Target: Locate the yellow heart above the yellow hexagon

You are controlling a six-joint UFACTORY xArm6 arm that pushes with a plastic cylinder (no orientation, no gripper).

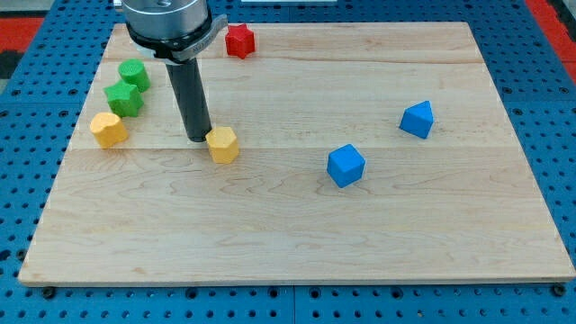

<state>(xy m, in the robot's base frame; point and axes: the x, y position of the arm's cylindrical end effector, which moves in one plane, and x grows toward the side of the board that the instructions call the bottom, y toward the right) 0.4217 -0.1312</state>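
Observation:
A yellow block (109, 130) that looks like a heart lies near the board's left edge. A yellow hexagon (222, 144) lies to its right, left of the board's middle. My tip (198, 138) rests on the board just left of the hexagon, touching or nearly touching its left side. The heart is well to the left of my tip, at about the same height in the view as the hexagon.
Two green blocks (133, 72) (123, 98) sit just above the heart. A red star (239, 40) lies at the view's top. A blue cube (346, 166) and another blue block (417, 119) lie at the right. The wooden board (288, 243) ends on all sides.

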